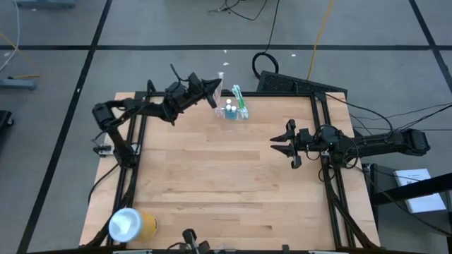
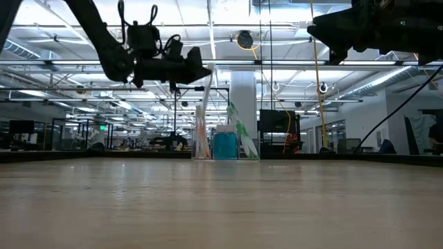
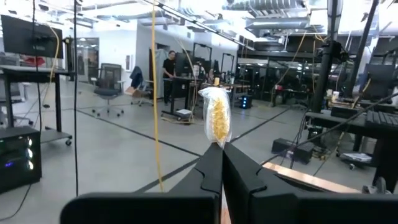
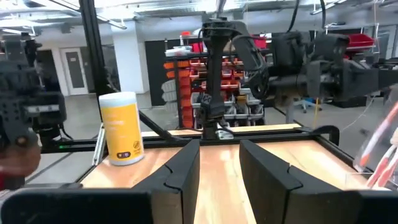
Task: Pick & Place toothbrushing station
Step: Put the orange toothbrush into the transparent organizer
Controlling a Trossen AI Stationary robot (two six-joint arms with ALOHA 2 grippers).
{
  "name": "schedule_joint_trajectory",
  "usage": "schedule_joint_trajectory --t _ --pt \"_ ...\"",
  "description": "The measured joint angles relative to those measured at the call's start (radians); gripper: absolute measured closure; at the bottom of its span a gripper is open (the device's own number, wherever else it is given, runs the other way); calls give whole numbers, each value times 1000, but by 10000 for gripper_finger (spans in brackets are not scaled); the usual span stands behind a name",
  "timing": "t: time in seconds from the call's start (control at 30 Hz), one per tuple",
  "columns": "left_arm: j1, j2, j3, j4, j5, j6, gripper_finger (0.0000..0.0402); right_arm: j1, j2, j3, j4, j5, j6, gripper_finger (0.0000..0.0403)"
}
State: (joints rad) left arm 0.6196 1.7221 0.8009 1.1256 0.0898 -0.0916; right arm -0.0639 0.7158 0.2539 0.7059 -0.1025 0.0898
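Two pincers, and the left one is by far the nearer to the toothbrushing station.

The left pincer (image 1: 214, 89) hangs high above the worktop (image 1: 212, 183), its fingers pressed together on a thin wrapped item (image 3: 216, 117), with the toothbrushing station (image 1: 233, 110) just beside and below its tip, toward the worktop's middle. The station stands upright at the far edge, brushes rising from it; its long axis seems to run roughly along the left pincer's reach, though that is hard to tell. The right pincer (image 1: 282, 144), fingers apart and empty, waits well apart from the station, which lies ahead of it and off to one side.
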Motion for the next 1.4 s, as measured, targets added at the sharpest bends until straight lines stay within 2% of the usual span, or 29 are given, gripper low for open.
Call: schedule_joint_trajectory --t 0.43,1.07,1.17,1.4 --pt "15 124 0 51 -16 -18 399 0 0 0 -38 -2 6 298" --pt "-17 137 0 -1 -31 -43 397 0 1 0 -45 -2 6 298" --pt "-22 127 0 -13 -38 -75 367 0 0 0 -45 -2 6 298" --pt "-31 54 1 -138 -41 -95 251 0 1 0 -45 -3 6 298"
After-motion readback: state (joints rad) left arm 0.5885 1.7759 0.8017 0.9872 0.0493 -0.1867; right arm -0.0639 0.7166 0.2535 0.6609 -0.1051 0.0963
